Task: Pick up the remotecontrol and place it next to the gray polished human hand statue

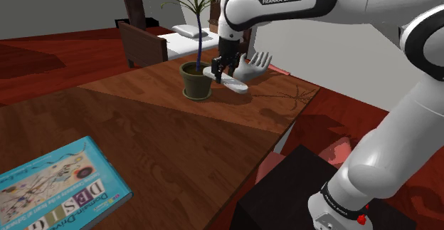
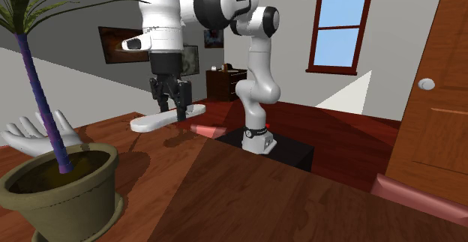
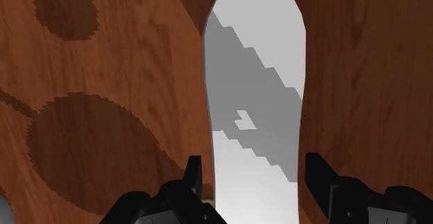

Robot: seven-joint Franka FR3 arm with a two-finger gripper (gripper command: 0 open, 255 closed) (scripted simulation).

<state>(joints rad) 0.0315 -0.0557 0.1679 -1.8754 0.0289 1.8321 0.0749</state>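
Observation:
The remote control (image 1: pixel 229 81) (image 2: pixel 168 118) (image 3: pixel 255 98) is a plain white, long, rounded slab. My black gripper (image 1: pixel 220 68) (image 2: pixel 169 107) (image 3: pixel 253 177) is shut on it across its width, holding it level a little above the wooden table (image 1: pixel 164 136). Its shadow falls on the wood below. The grey hand statue (image 1: pixel 250 66) (image 2: pixel 34 134), palm open with fingers spread, stands just behind the remote in the shoulder view. In the second exterior view the statue sits at the left, partly hidden by the plant stem.
A potted plant (image 1: pixel 197 79) (image 2: pixel 61 184) stands on the table right beside the remote and statue. A large book (image 1: pixel 57 193) lies at the shoulder view's lower left. The table edge runs close to the black stand (image 1: pixel 313 200).

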